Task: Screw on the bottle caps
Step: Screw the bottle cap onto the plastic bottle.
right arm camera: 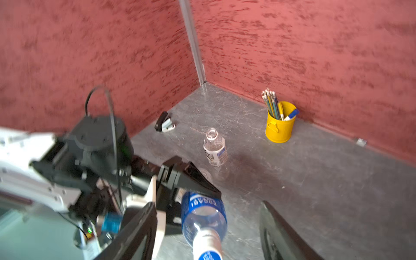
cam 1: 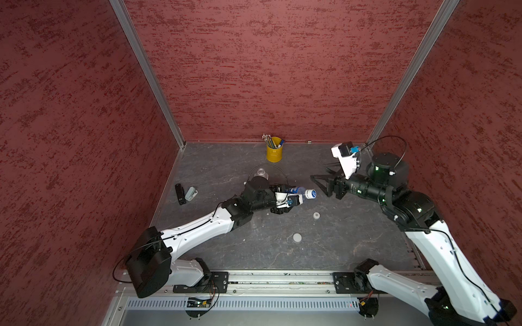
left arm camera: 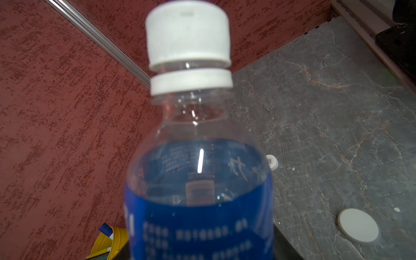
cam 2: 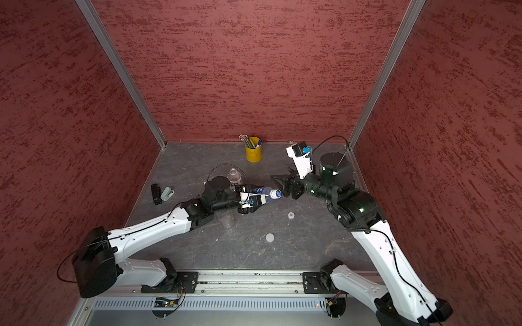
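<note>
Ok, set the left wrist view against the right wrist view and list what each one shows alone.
Left wrist only: the two loose caps on the table, the small marked cap and the wide white cap. Right wrist only: the uncapped white-labelled bottle, standing upright. Both: the blue-labelled bottle with its blue-and-white cap on, and the yellow pencil cup.

Top views overhead; wrist views close (both: bottle [left arm camera: 198, 180]).

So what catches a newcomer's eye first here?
The left gripper holds the blue-labelled bottle on its side over mid-table, its blue-and-white cap pointing at the open right gripper. A small white cap and a wide white cap lie loose nearer the robot; an uncapped bottle stands farther back.
</note>
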Controlling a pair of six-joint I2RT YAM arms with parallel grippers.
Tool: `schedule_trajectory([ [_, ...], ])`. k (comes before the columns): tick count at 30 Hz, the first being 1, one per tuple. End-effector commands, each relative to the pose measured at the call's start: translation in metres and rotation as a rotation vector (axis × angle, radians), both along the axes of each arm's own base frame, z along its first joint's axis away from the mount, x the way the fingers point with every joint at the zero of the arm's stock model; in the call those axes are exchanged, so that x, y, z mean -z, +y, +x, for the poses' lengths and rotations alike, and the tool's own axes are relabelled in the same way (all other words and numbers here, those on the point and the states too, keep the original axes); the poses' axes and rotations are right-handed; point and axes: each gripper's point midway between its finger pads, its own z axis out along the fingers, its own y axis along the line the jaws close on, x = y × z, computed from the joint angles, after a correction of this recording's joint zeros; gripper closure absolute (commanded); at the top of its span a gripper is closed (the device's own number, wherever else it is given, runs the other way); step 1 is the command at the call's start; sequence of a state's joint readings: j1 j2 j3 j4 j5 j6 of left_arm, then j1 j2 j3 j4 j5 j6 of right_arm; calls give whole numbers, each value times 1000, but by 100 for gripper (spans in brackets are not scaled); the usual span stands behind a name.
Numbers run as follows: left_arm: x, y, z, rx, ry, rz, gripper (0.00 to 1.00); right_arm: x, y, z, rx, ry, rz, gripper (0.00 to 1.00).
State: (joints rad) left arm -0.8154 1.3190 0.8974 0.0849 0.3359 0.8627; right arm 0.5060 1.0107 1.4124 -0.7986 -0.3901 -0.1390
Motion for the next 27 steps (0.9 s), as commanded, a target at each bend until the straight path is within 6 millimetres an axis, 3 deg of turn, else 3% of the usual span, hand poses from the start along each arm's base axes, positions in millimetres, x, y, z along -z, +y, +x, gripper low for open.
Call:
schedule_trajectory([
  [1, -15, 0, -16, 87, 71, -33, 46, 35, 4, -30, -348, -182, -326, 27],
  [4, -19, 3, -17, 111, 102, -41, 46, 48, 0, -40, -477, -242, -451, 29],
  [10, -20, 6, -18, 142, 133, -31, 46, 45, -1, -39, -612, -401, -582, 39],
  [12, -22, 6, -18, 149, 138, -31, 46, 46, 1, -37, -635, -422, -611, 45],
  [22, -22, 3, -19, 168, 152, -27, 46, 54, 12, -27, -680, -467, -668, 46],
  [27, -24, 1, -19, 175, 151, -32, 46, 61, 13, -25, -697, -443, -686, 56],
])
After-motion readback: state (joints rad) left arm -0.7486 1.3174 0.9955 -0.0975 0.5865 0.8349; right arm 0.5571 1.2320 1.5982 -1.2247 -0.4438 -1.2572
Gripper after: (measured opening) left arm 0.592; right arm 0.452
